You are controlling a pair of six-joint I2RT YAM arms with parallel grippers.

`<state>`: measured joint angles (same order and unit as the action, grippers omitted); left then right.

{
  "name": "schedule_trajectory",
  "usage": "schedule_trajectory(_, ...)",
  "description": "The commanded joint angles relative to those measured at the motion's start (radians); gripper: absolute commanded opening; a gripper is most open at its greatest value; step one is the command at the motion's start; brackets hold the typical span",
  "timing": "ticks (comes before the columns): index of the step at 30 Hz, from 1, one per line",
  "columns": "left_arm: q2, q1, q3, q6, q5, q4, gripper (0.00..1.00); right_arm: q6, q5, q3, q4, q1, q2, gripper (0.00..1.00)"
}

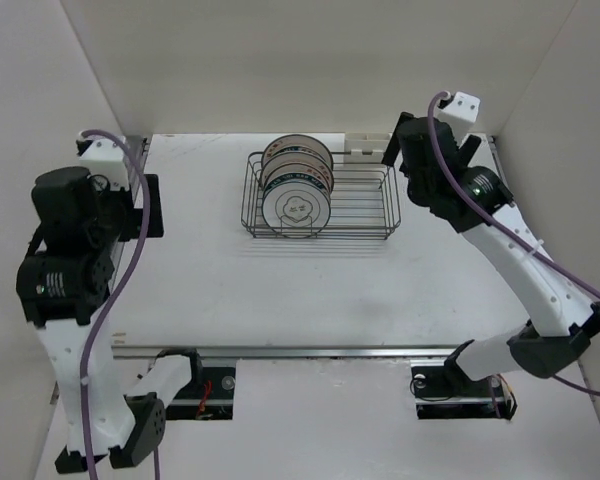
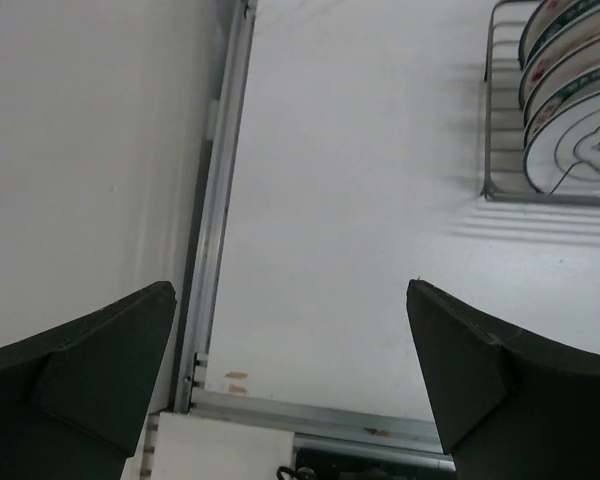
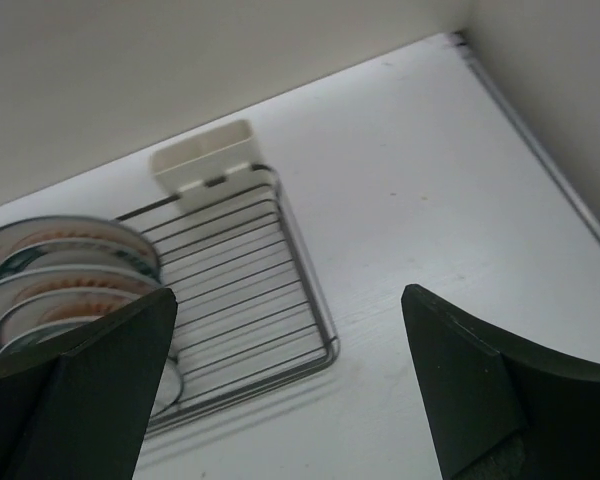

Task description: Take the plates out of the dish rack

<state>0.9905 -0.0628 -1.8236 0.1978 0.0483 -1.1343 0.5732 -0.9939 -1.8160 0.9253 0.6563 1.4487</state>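
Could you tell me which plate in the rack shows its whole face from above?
The frontmost plate: its white face and teal rim band show, while the other plates behind it show only their upper edges.

The top camera looks steeply down on the dish rack (image 1: 320,195) from high on its near side. The wrist cameras face it from the left, farther off, and from the right, closer. All three views share its plates (image 1: 297,185).

The left wrist view's edge cuts off the dish rack (image 2: 550,198) and plates (image 2: 580,150). Overhead, their rim lettering is too small to read.
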Motion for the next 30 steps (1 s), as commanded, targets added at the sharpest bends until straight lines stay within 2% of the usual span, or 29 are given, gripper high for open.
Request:
schedule_trajectory(1, 0.083, 0.001, 0.041, 0.046, 0.007, -0.068, 1.00, -0.202, 0.317, 0.064, -0.304, 0.011, -0.115, 1.00)
schedule_trajectory(3, 0.094, 0.001, 0.061, 0.046, -0.005, -0.077, 1.00, -0.239, 0.476, 0.113, -0.370, 0.000, -0.125, 1.00)
schedule_trajectory(6, 0.094, 0.001, 0.104, 0.037, 0.022, -0.055, 1.00, -0.282, 0.610, 0.113, -0.431, 0.000, -0.125, 1.00)
schedule_trajectory(8, 0.094, 0.001, 0.132, 0.037, 0.074, -0.027, 1.00, -0.337, 0.679, 0.113, -0.450, 0.000, -0.100, 1.00)
schedule_trajectory(11, 0.134, 0.001, 0.155, 0.025, 0.203, 0.007, 1.00, -0.377, 0.869, 0.122, -0.486, 0.000, -0.071, 1.00)
schedule_trajectory(13, 0.154, 0.001, 0.155, 0.041, 0.174, -0.008, 1.00, -0.403, 1.065, 0.151, -0.500, 0.000, -0.053, 1.00)
schedule_trajectory(15, 0.166, 0.001, 0.165, 0.081, 0.086, -0.018, 1.00, -0.415, 1.147, 0.161, -0.500, 0.000, -0.005, 1.00)
schedule_trajectory(16, 0.166, 0.001, 0.165, 0.081, 0.005, -0.018, 1.00, -0.415, 1.163, 0.161, -0.500, 0.000, 0.015, 1.00)
schedule_trajectory(19, 0.177, 0.001, 0.191, 0.092, -0.108, -0.018, 1.00, -0.424, 1.196, 0.149, -0.467, -0.013, 0.117, 1.00)
schedule_trajectory(22, 0.209, 0.001, 0.202, 0.083, -0.145, 0.005, 1.00, -0.450, 1.253, 0.104, -0.427, -0.040, 0.212, 0.94)
schedule_trajectory(24, 0.232, 0.001, 0.202, 0.074, -0.145, 0.005, 1.00, -0.450, 1.194, 0.104, -0.418, -0.040, 0.246, 0.87)
schedule_trajectory(28, 0.269, 0.011, 0.211, 0.065, -0.145, 0.015, 1.00, -0.489, 1.089, 0.104, -0.418, -0.040, 0.325, 0.68)
schedule_trajectory(30, 0.281, 0.011, 0.211, 0.055, -0.145, 0.015, 1.00, -0.489, 1.065, 0.115, -0.418, -0.049, 0.343, 0.68)
